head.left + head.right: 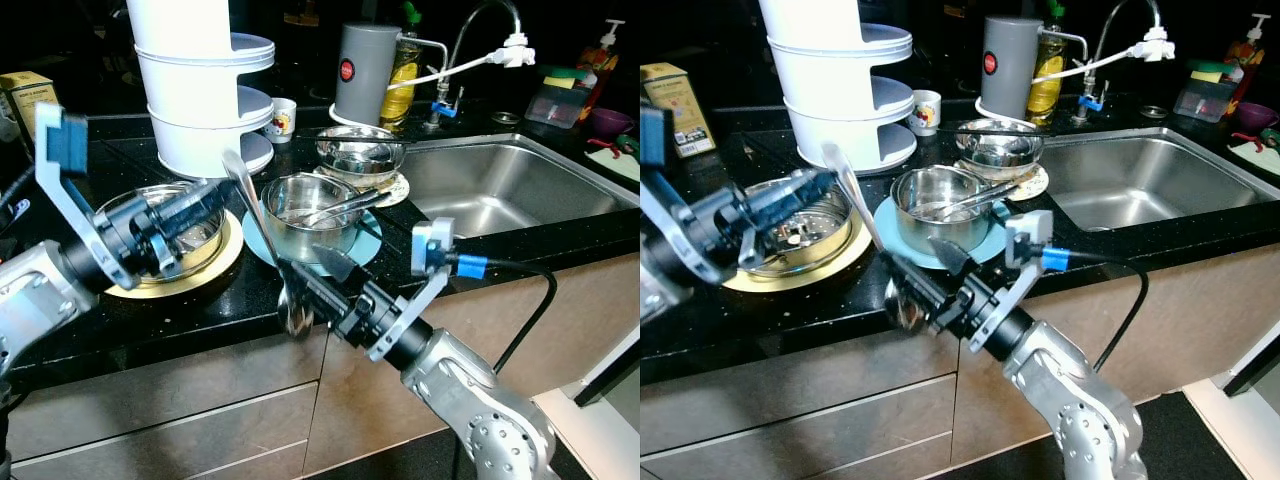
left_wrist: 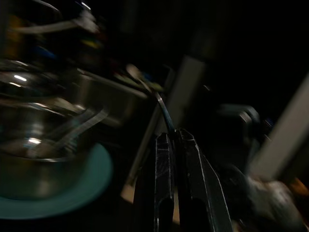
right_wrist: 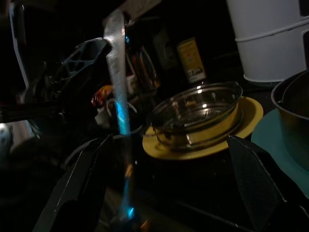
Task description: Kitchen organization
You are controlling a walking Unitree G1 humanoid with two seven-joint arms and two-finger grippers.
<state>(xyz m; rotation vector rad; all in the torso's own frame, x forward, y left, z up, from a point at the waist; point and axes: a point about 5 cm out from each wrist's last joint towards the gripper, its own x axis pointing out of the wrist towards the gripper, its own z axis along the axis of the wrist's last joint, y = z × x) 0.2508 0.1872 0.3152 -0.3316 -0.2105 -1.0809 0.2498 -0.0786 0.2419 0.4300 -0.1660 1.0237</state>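
Black granite countertop (image 1: pixel 190 305) carries the kitchenware, with a stainless sink (image 1: pixel 500 195) at three o'clock. Centre of the scene: a long metal spoon (image 1: pixel 262 235) standing tilted, its handle end toward twelve o'clock and its bowl hanging at six o'clock past the counter's front edge. The left gripper (image 1: pixel 215 195), reaching in from nine o'clock, has its black fingers pressed together on the spoon's upper handle; the left wrist view shows the two fingers (image 2: pixel 164 183) closed side by side with the thin handle running out from their tips. The right gripper (image 1: pixel 320 275), reaching up from five o'clock, has its fingers spread wide, one on either side of the spoon's lower shaft; in the right wrist view the shaft rises between the two separated fingers (image 3: pixel 251 179), and whether they touch it cannot be told.

At nine o'clock of the spoon, a steel bowl (image 1: pixel 175 230) rests on a yellow plate (image 1: pixel 205 275). Just at one o'clock of it, a second steel bowl (image 1: pixel 310 215) holding utensils sits on a teal plate (image 1: pixel 365 235). Farther toward one o'clock, a third steel bowl (image 1: pixel 358 152) stands on a patterned plate beside the sink. At twelve o'clock: a white tiered container (image 1: pixel 200 90), a small mug (image 1: pixel 283 118) and a grey cylindrical canister (image 1: pixel 365 72). A faucet (image 1: pixel 485 40) arches above the sink.
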